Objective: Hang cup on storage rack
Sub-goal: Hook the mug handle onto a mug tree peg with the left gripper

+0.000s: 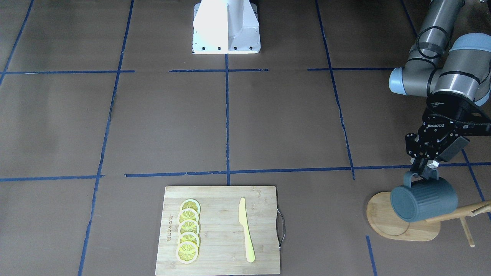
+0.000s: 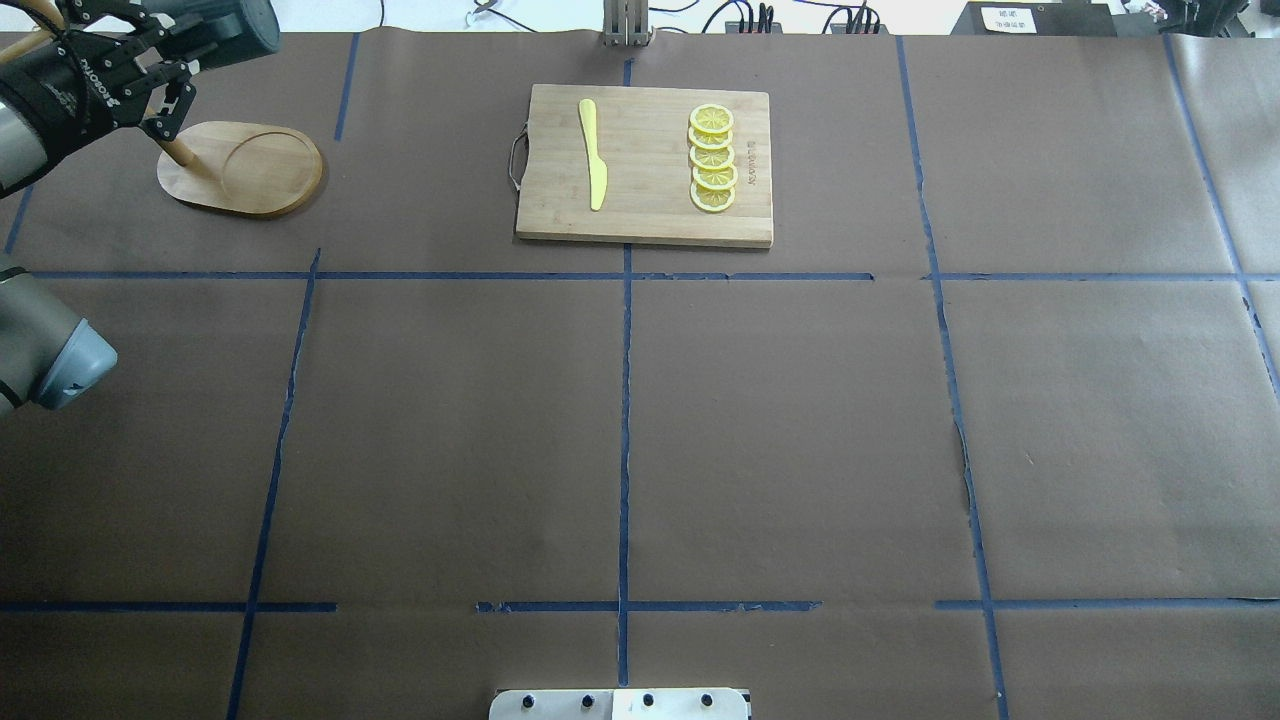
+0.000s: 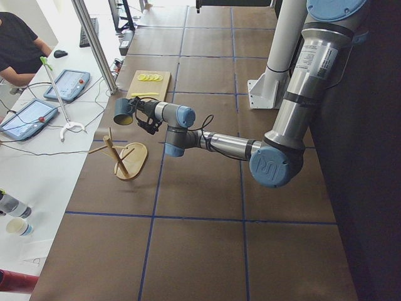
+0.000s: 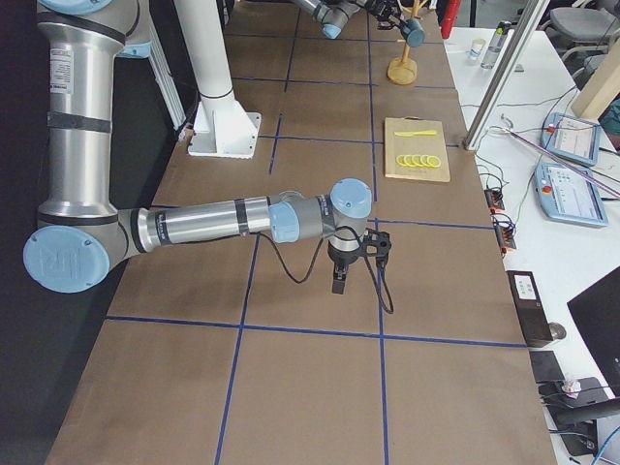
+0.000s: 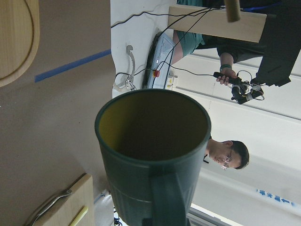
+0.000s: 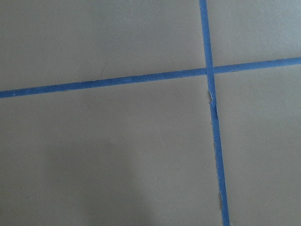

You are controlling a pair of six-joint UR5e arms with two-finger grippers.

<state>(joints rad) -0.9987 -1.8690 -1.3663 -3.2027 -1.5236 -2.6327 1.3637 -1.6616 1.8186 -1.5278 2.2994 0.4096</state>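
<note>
My left gripper [image 1: 423, 170] is shut on the loop handle of the dark grey-blue ribbed cup [image 1: 424, 199]. It holds the cup on its side in the air over the storage rack's oval wooden base [image 1: 379, 224], beside the thin pegs [image 1: 460, 212]. In the left wrist view the cup's yellow inside [image 5: 153, 127] faces the camera and the rack's base [image 5: 14, 37] lies at the top left. The overhead view shows the rack [image 2: 250, 170], the cup [image 2: 235, 25] and the left gripper [image 2: 160, 85] at the far left. The right gripper [image 4: 354, 263] hangs low over bare table; it is open.
A bamboo cutting board [image 1: 222, 249] with several lemon slices [image 1: 188, 232] and a yellow knife [image 1: 245, 230] lies at the middle of the table's operator side. The robot's white base [image 1: 226, 27] stands opposite. Operators and tablets [image 3: 66, 84] sit past the table edge.
</note>
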